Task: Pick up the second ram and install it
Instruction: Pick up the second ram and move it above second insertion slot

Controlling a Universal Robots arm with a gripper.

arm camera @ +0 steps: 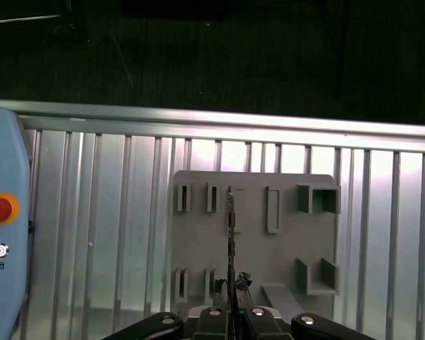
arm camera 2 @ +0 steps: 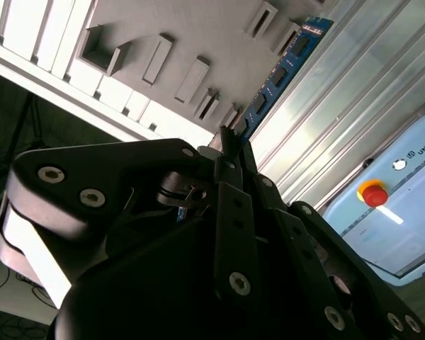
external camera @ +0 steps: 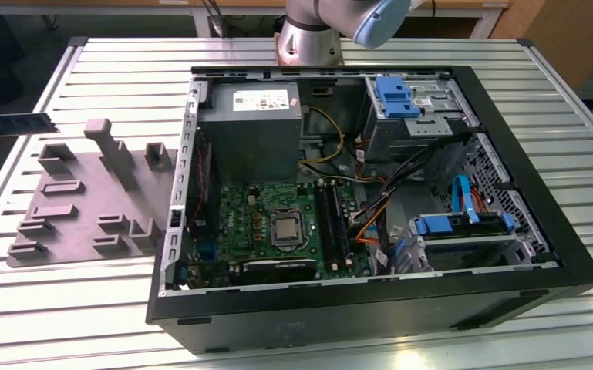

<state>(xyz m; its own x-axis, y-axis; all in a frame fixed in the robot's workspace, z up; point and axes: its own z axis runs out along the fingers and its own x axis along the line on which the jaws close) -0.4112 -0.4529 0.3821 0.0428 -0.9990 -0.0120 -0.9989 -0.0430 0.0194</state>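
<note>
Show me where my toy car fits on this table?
Bare ribbed metal table lies between the grey plastic fixture plate and the robot arm's base, and between plate and camera-side edge. The open black computer case is crowded with cables. The hand grips the thin dark memory stick.

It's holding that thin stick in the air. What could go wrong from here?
The hand seems to pinch the memory stick near one end, so it might tilt or slip. The motherboard sockets lie close beside loose cables inside the case, so the stick could snag or miss.
</note>
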